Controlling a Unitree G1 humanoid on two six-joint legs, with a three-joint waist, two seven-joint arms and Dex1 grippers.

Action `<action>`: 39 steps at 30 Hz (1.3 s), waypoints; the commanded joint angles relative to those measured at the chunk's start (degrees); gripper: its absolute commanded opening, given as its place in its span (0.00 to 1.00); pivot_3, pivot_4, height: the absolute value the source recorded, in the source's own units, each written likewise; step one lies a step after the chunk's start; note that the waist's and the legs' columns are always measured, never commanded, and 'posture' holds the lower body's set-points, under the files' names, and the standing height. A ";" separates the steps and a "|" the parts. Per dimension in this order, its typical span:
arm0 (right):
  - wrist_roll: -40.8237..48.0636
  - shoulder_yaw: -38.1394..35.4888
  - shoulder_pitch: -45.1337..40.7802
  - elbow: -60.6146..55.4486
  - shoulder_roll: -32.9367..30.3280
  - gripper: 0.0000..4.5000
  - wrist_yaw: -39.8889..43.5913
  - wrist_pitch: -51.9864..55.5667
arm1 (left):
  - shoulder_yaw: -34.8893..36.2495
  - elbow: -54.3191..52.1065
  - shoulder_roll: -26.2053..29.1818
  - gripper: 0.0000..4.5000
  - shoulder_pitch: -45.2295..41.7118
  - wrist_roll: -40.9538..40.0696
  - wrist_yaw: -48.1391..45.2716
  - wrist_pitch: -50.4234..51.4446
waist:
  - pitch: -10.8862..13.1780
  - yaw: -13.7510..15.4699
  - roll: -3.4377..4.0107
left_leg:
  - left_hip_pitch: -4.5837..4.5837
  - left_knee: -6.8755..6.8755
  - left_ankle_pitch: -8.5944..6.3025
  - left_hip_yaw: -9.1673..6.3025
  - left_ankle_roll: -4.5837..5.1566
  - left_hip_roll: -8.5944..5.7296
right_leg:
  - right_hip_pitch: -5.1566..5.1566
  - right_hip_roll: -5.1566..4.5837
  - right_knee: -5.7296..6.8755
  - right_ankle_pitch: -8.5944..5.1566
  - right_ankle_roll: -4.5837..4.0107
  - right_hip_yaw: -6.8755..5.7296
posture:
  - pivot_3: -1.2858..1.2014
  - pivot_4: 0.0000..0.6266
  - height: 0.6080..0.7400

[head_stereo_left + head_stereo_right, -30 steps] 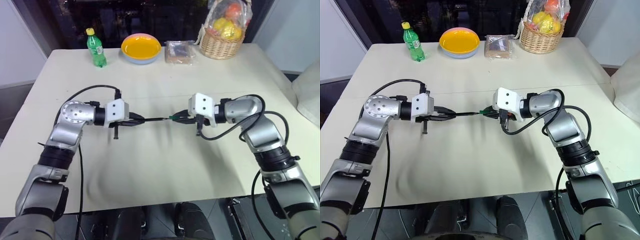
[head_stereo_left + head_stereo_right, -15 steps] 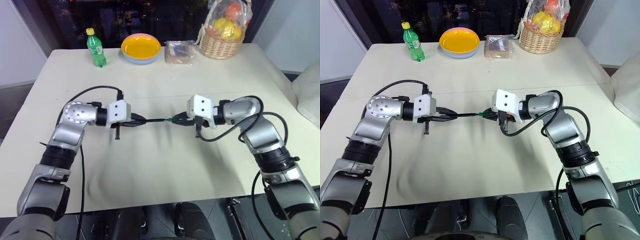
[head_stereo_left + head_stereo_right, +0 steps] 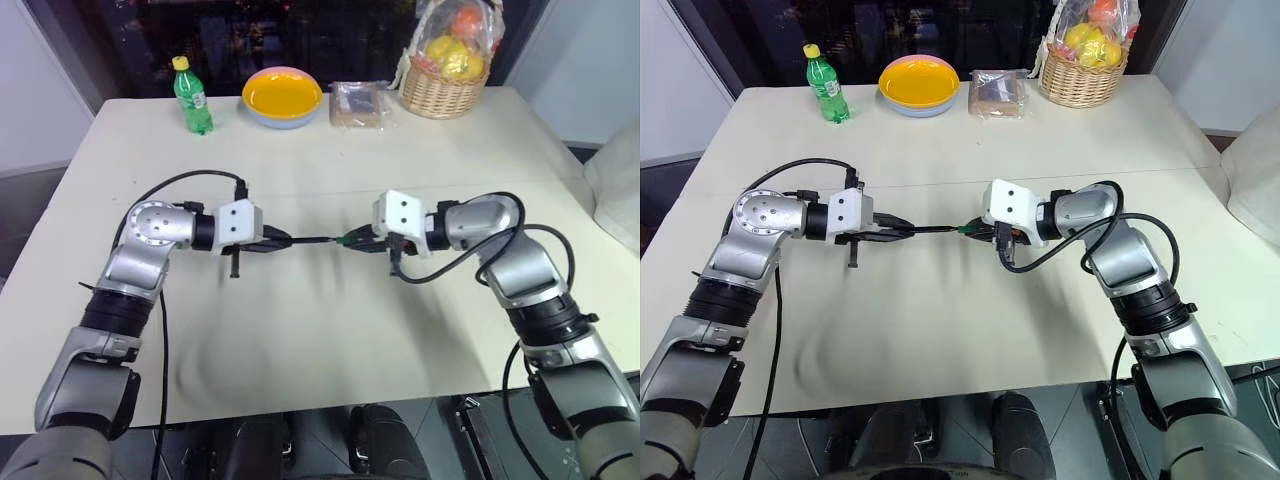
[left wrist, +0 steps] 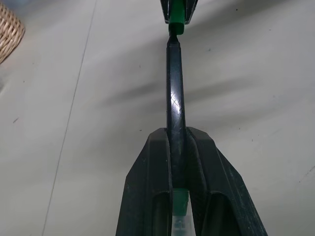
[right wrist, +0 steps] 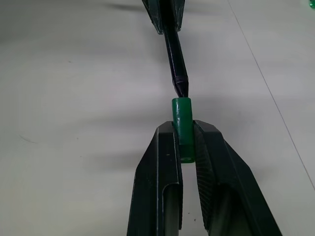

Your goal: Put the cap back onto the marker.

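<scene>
Above the middle of the table, my two grippers face each other. The left gripper (image 3: 280, 241) is shut on the thin black marker (image 3: 312, 240), which points level toward the right. The right gripper (image 3: 358, 240) is shut on the small green cap (image 3: 347, 238), with its open end toward the marker. In the right wrist view the marker (image 5: 174, 54) has its pointed tip right at the mouth of the cap (image 5: 181, 123), roughly in line with it. In the left wrist view the marker (image 4: 175, 98) runs straight out to the cap (image 4: 175, 22).
Along the far edge of the pale table (image 3: 300, 340) stand a green bottle with a yellow lid (image 3: 191, 96), a yellow bowl (image 3: 282, 96), a wrapped packet (image 3: 361, 103) and a wicker basket of fruit (image 3: 445, 60). Black cables loop from both wrists.
</scene>
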 commanded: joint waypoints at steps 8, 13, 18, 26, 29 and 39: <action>-1.14 1.36 -2.82 -0.55 1.77 0.01 -0.35 -3.65 | -0.06 -4.93 -0.50 0.00 -0.58 -1.68 -0.43 0.68 | 0.00 0.01 0.00 | 0.00 0.00 0.00 0.00 -0.01 0.00 | 0.00 0.00 0.00 0.00 0.00 0.00 | 0.52 0.24 1.00; -0.73 1.57 -2.96 -1.34 2.17 0.01 0.23 -3.10 | -0.39 -4.75 -0.78 0.00 -1.02 -1.31 -0.38 0.21 | 0.00 0.02 0.00 | 0.00 0.00 0.01 0.00 -0.01 0.00 | 0.00 0.00 0.00 0.00 0.00 0.00 | 0.52 0.24 1.00; 0.57 1.59 -3.73 -3.14 3.65 0.01 0.52 -1.02 | -0.57 -4.96 -1.73 0.00 -1.66 -1.59 -0.15 0.49 | 0.00 -0.02 0.00 | 0.00 0.00 0.00 0.00 0.00 0.00 | 0.00 0.00 0.00 0.00 0.00 0.00 | 0.52 0.24 1.00; 1.33 3.03 -4.07 -6.56 6.11 0.01 0.67 1.14 | -1.49 -6.73 -4.45 0.00 -2.84 -2.50 -0.31 1.68 | 0.00 0.02 0.00 | 0.00 0.00 0.00 0.00 0.00 0.00 | 0.00 0.00 0.00 0.00 0.00 0.00 | 0.52 0.24 1.00; 1.36 3.78 -3.85 -7.36 6.93 0.01 0.73 1.48 | -1.86 -7.47 -5.52 0.00 -3.58 -2.78 -0.48 2.36 | 0.00 0.00 0.00 | 0.00 0.00 0.00 0.00 -0.01 0.00 | 0.00 0.00 0.00 0.00 0.00 0.00 | 0.52 0.24 1.00; 0.16 3.31 -3.25 -6.41 6.21 0.01 0.98 0.24 | -0.75 -8.47 -4.59 0.00 -2.53 -2.88 -0.47 3.35 | 0.00 0.01 0.00 | 0.00 0.00 0.01 0.00 -0.01 -0.01 | 0.00 0.00 0.00 0.00 0.00 0.00 | 0.52 0.24 1.00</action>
